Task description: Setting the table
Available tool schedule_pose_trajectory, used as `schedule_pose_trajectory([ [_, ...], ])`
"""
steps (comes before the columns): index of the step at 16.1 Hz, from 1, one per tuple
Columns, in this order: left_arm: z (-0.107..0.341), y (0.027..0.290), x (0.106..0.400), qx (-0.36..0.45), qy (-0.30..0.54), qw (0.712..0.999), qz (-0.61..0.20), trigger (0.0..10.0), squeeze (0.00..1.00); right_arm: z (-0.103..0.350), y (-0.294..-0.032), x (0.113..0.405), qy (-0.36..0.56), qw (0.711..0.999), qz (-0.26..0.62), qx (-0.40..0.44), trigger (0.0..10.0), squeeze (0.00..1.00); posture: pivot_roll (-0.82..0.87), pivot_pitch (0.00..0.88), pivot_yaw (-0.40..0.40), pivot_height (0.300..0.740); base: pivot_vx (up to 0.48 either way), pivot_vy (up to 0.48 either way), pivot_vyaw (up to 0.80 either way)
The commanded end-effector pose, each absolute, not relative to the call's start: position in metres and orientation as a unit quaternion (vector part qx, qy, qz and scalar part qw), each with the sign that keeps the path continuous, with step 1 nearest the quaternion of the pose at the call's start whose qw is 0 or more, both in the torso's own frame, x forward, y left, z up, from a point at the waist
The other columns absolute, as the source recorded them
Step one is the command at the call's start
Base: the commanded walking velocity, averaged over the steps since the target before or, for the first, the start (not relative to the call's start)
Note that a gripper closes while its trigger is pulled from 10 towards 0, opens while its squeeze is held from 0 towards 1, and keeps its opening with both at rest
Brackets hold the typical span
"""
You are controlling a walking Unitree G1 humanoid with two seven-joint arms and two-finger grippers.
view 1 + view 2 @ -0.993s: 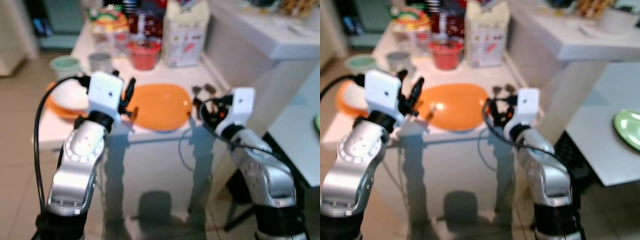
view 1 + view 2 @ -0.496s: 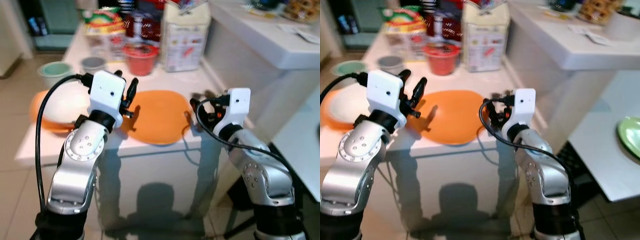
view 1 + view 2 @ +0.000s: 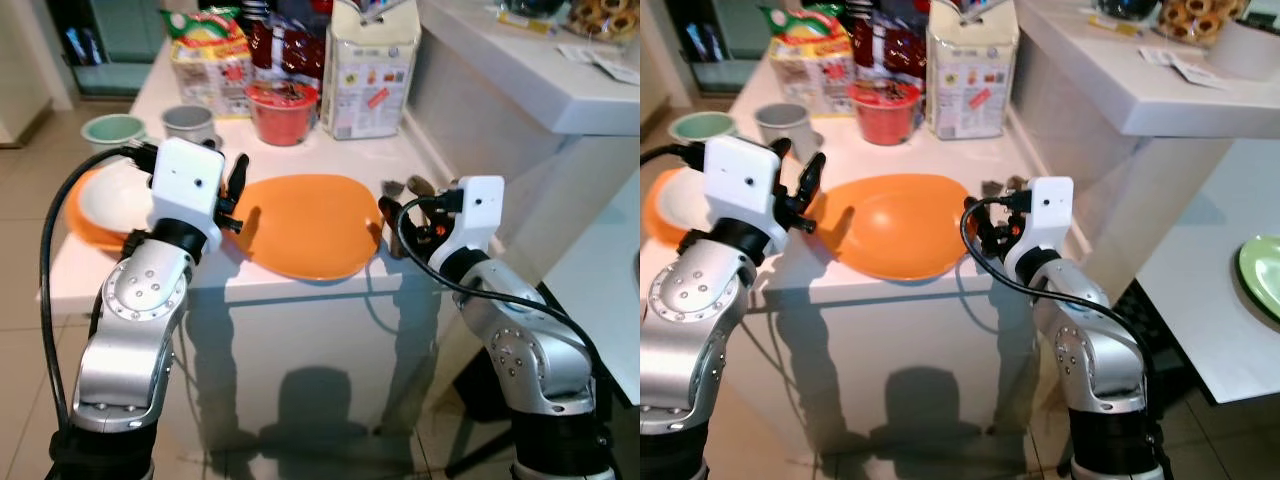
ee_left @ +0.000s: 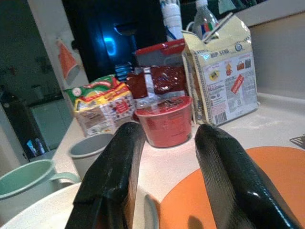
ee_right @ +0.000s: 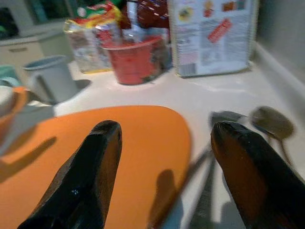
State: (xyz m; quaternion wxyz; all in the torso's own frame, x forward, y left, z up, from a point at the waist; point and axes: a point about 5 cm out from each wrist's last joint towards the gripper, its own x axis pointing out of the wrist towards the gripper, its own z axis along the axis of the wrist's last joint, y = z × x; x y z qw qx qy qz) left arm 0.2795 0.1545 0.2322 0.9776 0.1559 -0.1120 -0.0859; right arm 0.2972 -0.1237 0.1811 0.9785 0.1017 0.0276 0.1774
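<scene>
An orange oval plate (image 3: 310,228) lies at the front edge of the white table (image 3: 360,155). My left gripper (image 3: 232,192) hovers open over the plate's left end, nothing between its fingers (image 4: 114,171). My right gripper (image 3: 396,218) is open at the plate's right end, over the table near its front edge, its fingers (image 5: 95,167) straddling the plate's rim. Dark cutlery (image 3: 410,187) lies on the table beside the plate, right by the right gripper. To the left, a white bowl (image 3: 108,198) rests on a second orange plate (image 3: 82,225).
Behind the plate stand a red cup (image 3: 284,108), a grey cup (image 3: 188,122), a green mug (image 3: 112,130), a snack bag (image 3: 212,58) and a tall carton (image 3: 370,68). A white counter (image 3: 520,70) rises on the right. A green plate (image 3: 1265,255) sits on a lower right table.
The camera has shifted and the picture has sharpened. My left gripper has drifted a little left over the orange plate, towards the white bowl. The right gripper has also moved a little.
</scene>
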Motion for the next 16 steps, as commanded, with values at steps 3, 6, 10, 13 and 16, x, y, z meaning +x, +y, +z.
schedule_pose_trajectory([
  [3, 0.2368, 0.1513, 0.2781, 0.152, -0.117, 0.977, -0.091, 10.0, 0.00, 0.1837, -0.1233, 0.2947, 0.022, 0.977, 0.183, 0.108, 10.0, 0.00, 0.08, 0.000, -0.059, 0.740, 0.000, 0.326, 0.00],
  [6, 0.2371, 0.1513, 0.2778, 0.151, -0.115, 0.977, -0.094, 10.0, 0.00, 0.1844, -0.1240, 0.2944, 0.018, 0.977, 0.182, 0.109, 10.0, 0.00, 0.08, 0.000, -0.060, 0.740, 0.000, 0.344, 0.00],
  [10, 0.2375, 0.1541, 0.2784, 0.149, -0.112, 0.978, -0.090, 10.0, 0.00, 0.1835, -0.1245, 0.2931, 0.015, 0.977, 0.180, 0.117, 10.0, 0.00, 0.08, 0.000, -0.058, 0.740, 0.000, 0.356, 0.00],
  [13, 0.2367, 0.1545, 0.2788, 0.150, -0.109, 0.979, -0.090, 10.0, 0.00, 0.1826, -0.1264, 0.2923, 0.015, 0.977, 0.175, 0.119, 10.0, 0.00, 0.08, 0.000, -0.057, 0.740, 0.000, 0.356, 0.00],
  [16, 0.2383, 0.1533, 0.2791, 0.156, -0.114, 0.977, -0.092, 10.0, 0.00, 0.1821, -0.1269, 0.2918, 0.014, 0.977, 0.173, 0.122, 10.0, 0.00, 0.07, 0.000, -0.055, 0.740, 0.000, 0.236, 0.00],
])
